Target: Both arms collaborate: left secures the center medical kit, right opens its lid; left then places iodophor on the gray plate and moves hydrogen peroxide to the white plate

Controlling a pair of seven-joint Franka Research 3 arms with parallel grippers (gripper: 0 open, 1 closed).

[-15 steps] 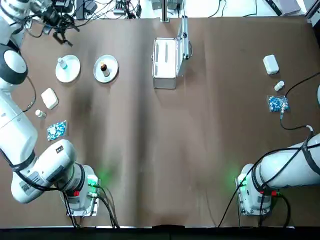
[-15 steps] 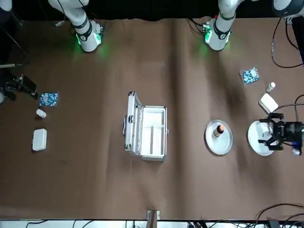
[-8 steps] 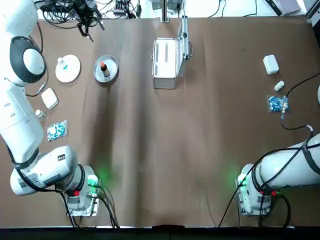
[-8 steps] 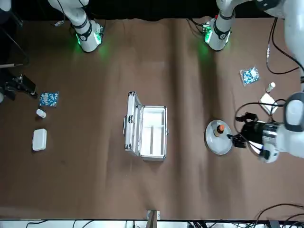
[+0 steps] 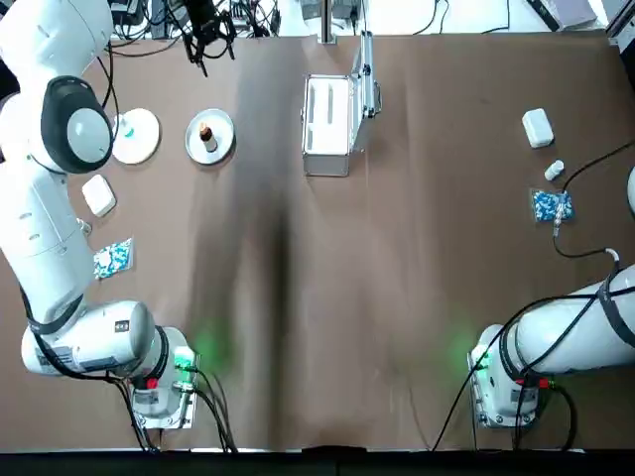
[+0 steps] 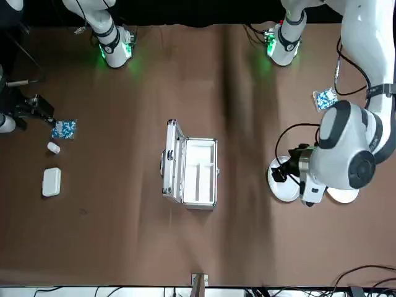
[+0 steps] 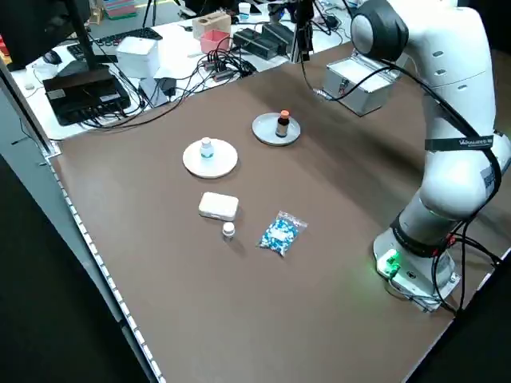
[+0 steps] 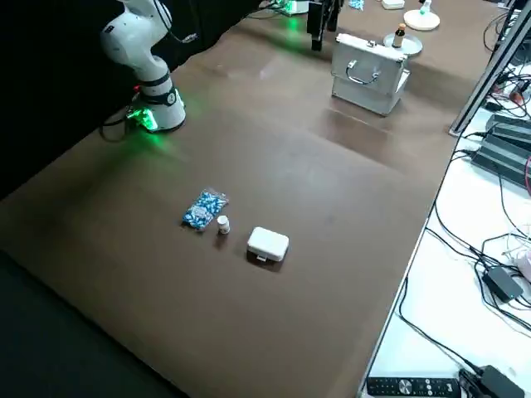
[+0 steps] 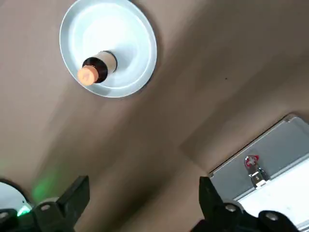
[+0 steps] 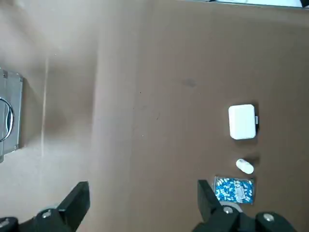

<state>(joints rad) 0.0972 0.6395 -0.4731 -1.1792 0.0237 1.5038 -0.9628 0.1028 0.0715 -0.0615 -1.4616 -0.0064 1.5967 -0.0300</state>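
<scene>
The silver medical kit (image 5: pixel 330 124) stands with its lid open at the table's far centre. A brown iodophor bottle (image 5: pixel 205 132) stands upright on the gray plate (image 5: pixel 220 146). The hydrogen peroxide bottle (image 7: pixel 207 147) stands on the white plate (image 7: pixel 212 160). My left gripper (image 9: pixel 142 187) is open and empty, raised over the far edge (image 5: pixel 206 28) between the gray plate and the kit (image 9: pixel 270 162). My right gripper (image 10: pixel 142 189) is open and empty, high over the right side of the table.
A white box (image 5: pixel 537 127), a small bottle (image 5: pixel 554 171) and a blue packet (image 5: pixel 551 206) lie at the right. Another white box (image 5: pixel 98 194), vial (image 5: pixel 79 226) and blue packet (image 5: pixel 112 259) lie at the left. Cables crowd the far edge.
My left gripper has swung from over the white plate along the far edge toward the kit, staying open and empty. Both bottles stay on their plates. The right arm hardly moved.
</scene>
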